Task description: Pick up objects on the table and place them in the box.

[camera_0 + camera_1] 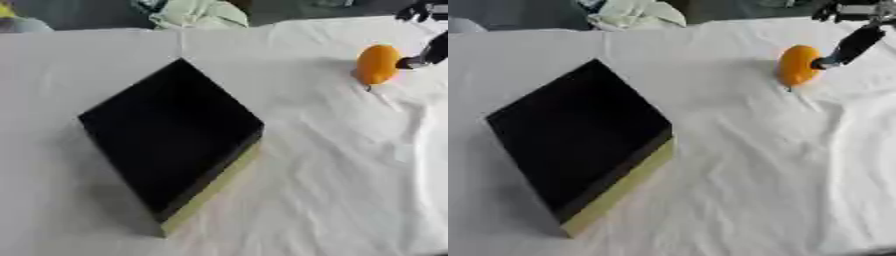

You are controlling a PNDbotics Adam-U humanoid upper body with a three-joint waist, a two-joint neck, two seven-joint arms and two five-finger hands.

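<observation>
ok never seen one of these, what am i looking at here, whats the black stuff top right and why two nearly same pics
Both pictures come from one stereo camera in a humanoid robot's head, looking down at the same moment: the left eye view and the right eye view. The black parts at the upper right are the robot's right hand, reaching in; one finger touches an orange rounded object, but the fingers have not closed on it. The table is covered by a wrinkled white cloth. A black box with a pale side sits to the left, where objects should go. The left hand shows in neither view.
</observation>
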